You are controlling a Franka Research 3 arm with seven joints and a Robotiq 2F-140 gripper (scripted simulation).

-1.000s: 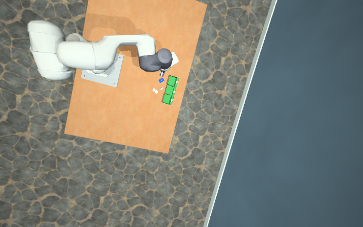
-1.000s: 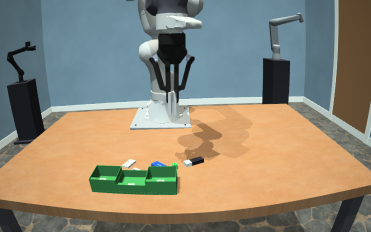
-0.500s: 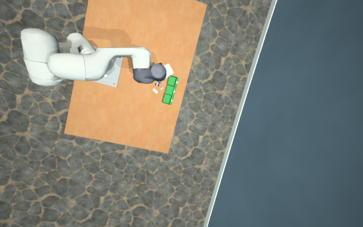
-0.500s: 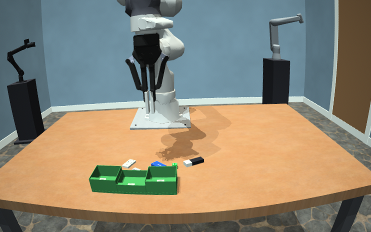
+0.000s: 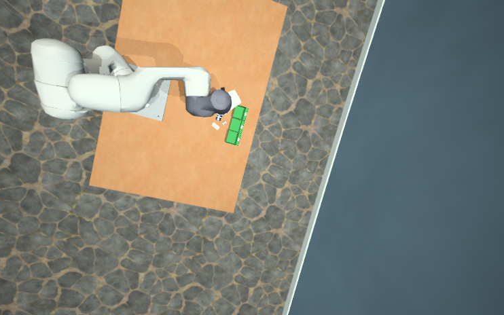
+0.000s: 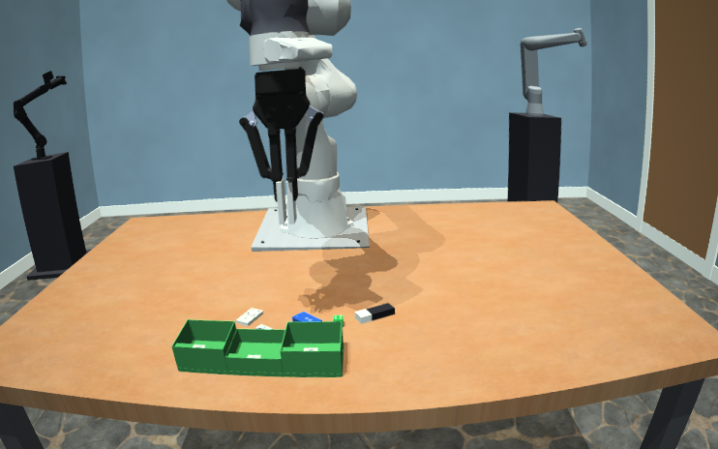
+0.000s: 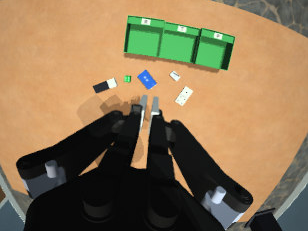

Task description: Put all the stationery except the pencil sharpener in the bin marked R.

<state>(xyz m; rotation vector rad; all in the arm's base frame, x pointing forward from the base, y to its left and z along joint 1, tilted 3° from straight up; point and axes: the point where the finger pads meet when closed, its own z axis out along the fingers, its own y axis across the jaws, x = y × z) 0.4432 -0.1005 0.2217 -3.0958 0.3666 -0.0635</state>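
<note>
A row of three joined green bins point(image 6: 258, 346) stands near the table's front edge; it also shows in the wrist view point(image 7: 179, 42) and from above point(image 5: 236, 125). Each bin carries a small white label that I cannot read. Behind the bins lie a black-and-white block point(image 6: 374, 313), a blue flat piece point(image 6: 306, 317), a tiny green piece point(image 6: 338, 318), a white oblong piece point(image 6: 249, 315) and a smaller white piece point(image 6: 263, 326). My gripper point(image 6: 285, 214) hangs high above the table, over the spot just behind these things, pointing down. Its fingers are slightly open with nothing between them point(image 7: 149, 102).
The arm's grey base plate point(image 6: 310, 234) sits at the back of the table. Two black pedestals with small arms stand on the floor behind the table, at the left point(image 6: 49, 212) and the right point(image 6: 533, 156).
</note>
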